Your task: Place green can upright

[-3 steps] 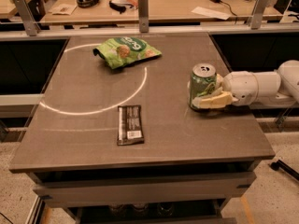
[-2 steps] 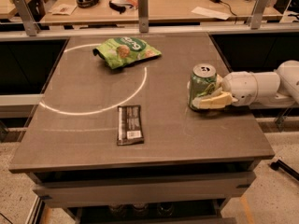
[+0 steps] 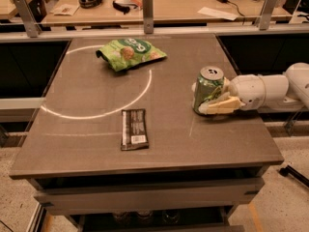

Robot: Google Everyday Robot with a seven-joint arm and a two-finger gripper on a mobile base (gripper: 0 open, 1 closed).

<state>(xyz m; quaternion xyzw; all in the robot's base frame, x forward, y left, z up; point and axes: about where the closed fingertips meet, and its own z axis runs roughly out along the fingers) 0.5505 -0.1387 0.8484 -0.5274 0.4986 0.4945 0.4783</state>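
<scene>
Item 1: my white two-finger gripper (image 3: 199, 99), reaching in from the right, fingers open around the small green metal drink can (image 3: 207, 89).
Item 2: that can, upright between the fingers, base on the grey-brown tabletop (image 3: 87, 144).
Item 3: flat black wrapped bar (image 3: 133, 128), left of the gripper and nearer me.
Item 4: crinkled green snack bag (image 3: 129, 52), well left and beyond.

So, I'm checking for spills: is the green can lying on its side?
No, the green can stands upright near the right edge of the table, silver top up, with the gripper open around it.
</scene>
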